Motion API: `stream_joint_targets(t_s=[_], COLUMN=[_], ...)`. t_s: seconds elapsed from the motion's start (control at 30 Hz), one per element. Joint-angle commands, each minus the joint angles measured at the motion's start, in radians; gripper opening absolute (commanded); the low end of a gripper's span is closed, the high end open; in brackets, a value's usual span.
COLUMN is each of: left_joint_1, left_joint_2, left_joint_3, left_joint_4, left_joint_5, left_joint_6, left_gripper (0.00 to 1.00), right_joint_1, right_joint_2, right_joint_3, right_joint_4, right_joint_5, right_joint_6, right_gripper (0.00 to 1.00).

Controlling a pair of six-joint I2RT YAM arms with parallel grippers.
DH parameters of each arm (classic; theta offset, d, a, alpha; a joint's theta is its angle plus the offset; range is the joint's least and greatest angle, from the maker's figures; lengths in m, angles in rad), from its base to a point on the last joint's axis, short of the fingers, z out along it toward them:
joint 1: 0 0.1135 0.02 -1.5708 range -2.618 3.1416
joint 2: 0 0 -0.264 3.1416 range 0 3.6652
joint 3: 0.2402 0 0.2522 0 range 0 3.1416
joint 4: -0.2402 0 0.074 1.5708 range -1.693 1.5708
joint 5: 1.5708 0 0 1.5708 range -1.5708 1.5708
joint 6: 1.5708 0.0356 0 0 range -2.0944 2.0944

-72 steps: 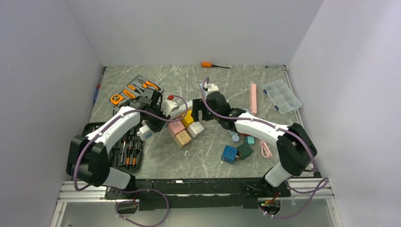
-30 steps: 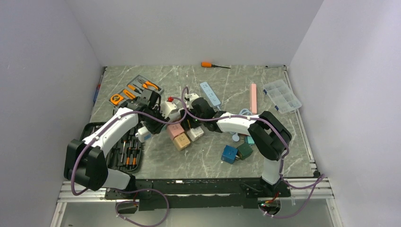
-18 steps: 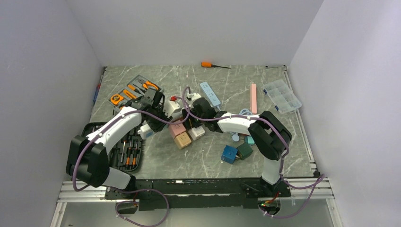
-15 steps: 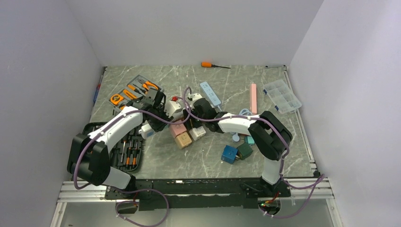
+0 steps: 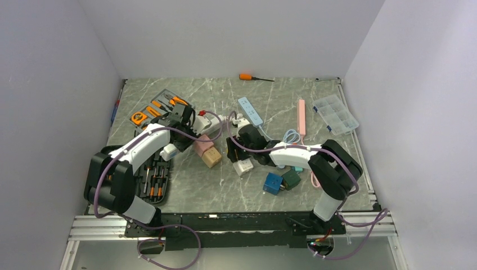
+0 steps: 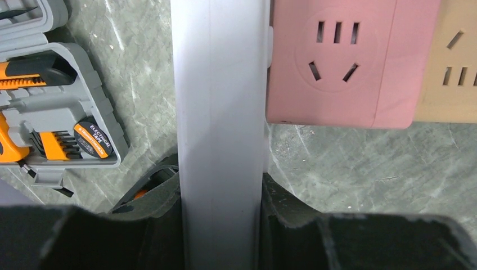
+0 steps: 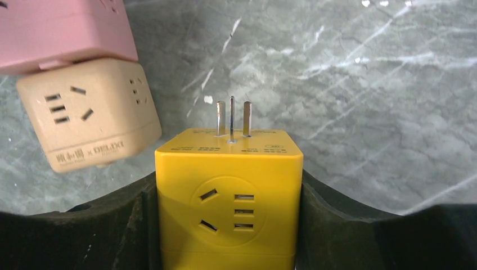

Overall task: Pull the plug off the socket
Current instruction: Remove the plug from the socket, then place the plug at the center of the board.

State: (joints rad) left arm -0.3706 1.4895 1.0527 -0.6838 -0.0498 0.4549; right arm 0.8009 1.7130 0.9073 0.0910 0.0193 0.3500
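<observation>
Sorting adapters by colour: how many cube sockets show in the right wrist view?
3: yellow cube held in the jaws; beige cube at left; pink cube upper left, cropped. Others may lie outside this view.

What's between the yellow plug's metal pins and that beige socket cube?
Only bare marble table. The right wrist view shows the pins of the yellow plug standing clear of the beige socket cube.

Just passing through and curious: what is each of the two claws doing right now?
Left gripper: closed on a white plastic socket block.
Right gripper: closed on a yellow cube-shaped plug adapter.
</observation>
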Motion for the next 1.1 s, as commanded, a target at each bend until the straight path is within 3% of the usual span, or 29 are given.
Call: stream_joint_targets(t_s=[0.0, 0.07, 0.17, 0.2, 0.57, 0.73, 1.07], left_joint_1=[0.023, 0.037, 0.048, 0.048, 0.048, 0.054, 0.076], left_joint_2=[-0.016, -0.019, -0.024, -0.024, -0.050, -0.070, -0.088], left_joint_3=[0.078, 0.091, 0.099, 0.100, 0.068, 0.054, 0.060], left_joint_4=[0.047, 0.033, 0.020, 0.017, -0.003, -0.019, -0.037], left_joint_5=[0.023, 0.063, 0.110, 0.121, 0.182, 0.207, 0.264], left_joint_6=[-0.018, -0.025, -0.036, -0.038, -0.039, -0.025, -0.016], left_gripper=[0.00, 0.00, 0.00, 0.00, 0.00, 0.00, 0.00], right_joint_1=[0.000, 0.003, 0.003, 0.004, 0.004, 0.003, 0.044], right_joint_2=[-0.077, -0.082, -0.071, -0.065, -0.142, -0.077, -0.030], right_joint_3=[-0.036, -0.057, -0.074, -0.069, 0.129, 0.229, 0.230], right_joint_4=[0.034, 0.033, 0.029, 0.022, -0.032, -0.077, 0.092], right_joint_5=[0.025, 0.027, 0.027, 0.028, 0.069, 0.122, -0.134], right_joint_6=[0.032, 0.036, 0.043, 0.041, -0.050, -0.068, -0.103], right_gripper=[0.25, 0.31, 0.62, 0.66, 0.97, 1.00, 1.00])
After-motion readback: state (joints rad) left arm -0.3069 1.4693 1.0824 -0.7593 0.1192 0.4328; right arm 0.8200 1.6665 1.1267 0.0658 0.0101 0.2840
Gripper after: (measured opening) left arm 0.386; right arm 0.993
